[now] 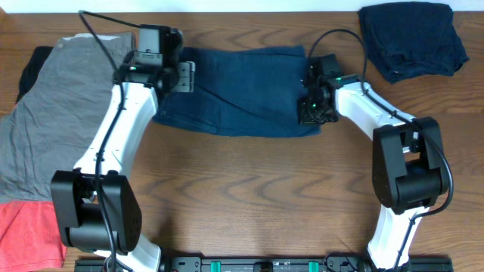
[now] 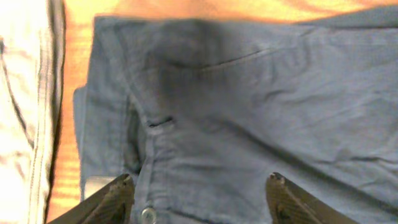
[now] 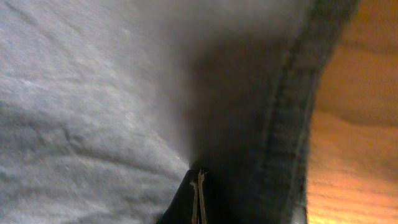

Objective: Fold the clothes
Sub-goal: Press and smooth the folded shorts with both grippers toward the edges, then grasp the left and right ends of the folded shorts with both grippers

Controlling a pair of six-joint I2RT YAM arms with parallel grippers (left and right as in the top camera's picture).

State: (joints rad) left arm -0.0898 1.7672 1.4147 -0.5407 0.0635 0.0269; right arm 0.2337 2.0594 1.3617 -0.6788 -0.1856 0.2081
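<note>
Dark navy-blue shorts (image 1: 242, 94) lie spread flat across the middle of the table. My left gripper (image 1: 185, 75) stands open over their left end. In the left wrist view its fingertips (image 2: 121, 186) straddle the waistband (image 2: 249, 112), near a metal button (image 2: 148, 215), with nothing pinched between them. At the shorts' right end is my right gripper (image 1: 310, 106). Its jaws (image 3: 199, 183) are pressed together with the tips down on the fabric (image 3: 93, 93), just inside the stitched hem. Whether any cloth is caught between them is not visible.
A grey garment (image 1: 53, 121) lies at the left, right beside the shorts' waistband. A coral-red garment (image 1: 26, 234) sits at the front left corner. A bundled dark navy garment (image 1: 412, 38) rests at the back right. Bare wooden table (image 1: 249, 189) stretches in front.
</note>
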